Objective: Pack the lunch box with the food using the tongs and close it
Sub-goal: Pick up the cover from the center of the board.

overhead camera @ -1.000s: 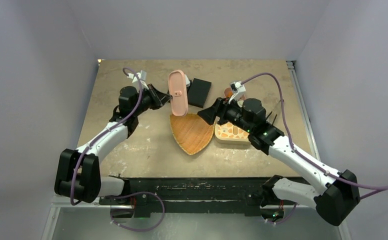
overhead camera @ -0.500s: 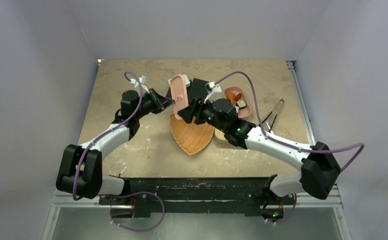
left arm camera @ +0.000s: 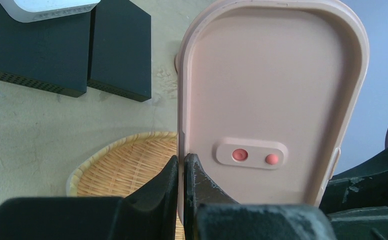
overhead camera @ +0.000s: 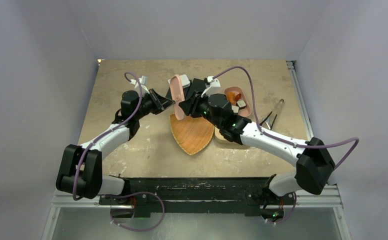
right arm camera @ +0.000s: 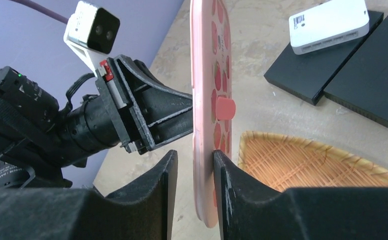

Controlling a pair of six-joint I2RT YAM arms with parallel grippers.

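While stretched leftward, the right arm's fingers straddle the lid.

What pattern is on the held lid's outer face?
The lid is pale pink with scattered red spots on that face. It shows best in the right wrist view.

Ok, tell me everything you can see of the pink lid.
The lid is a long oval of pale pink, plastic-looking, with a raised rim. Its plain inner face has a small inset with two darker pink dots. The outer face carries a red printed pattern and a small pink tab. It stands on edge, held up near the wicker tray. The left gripper is shut on one long edge. The right gripper straddles the other, with a gap on one side.
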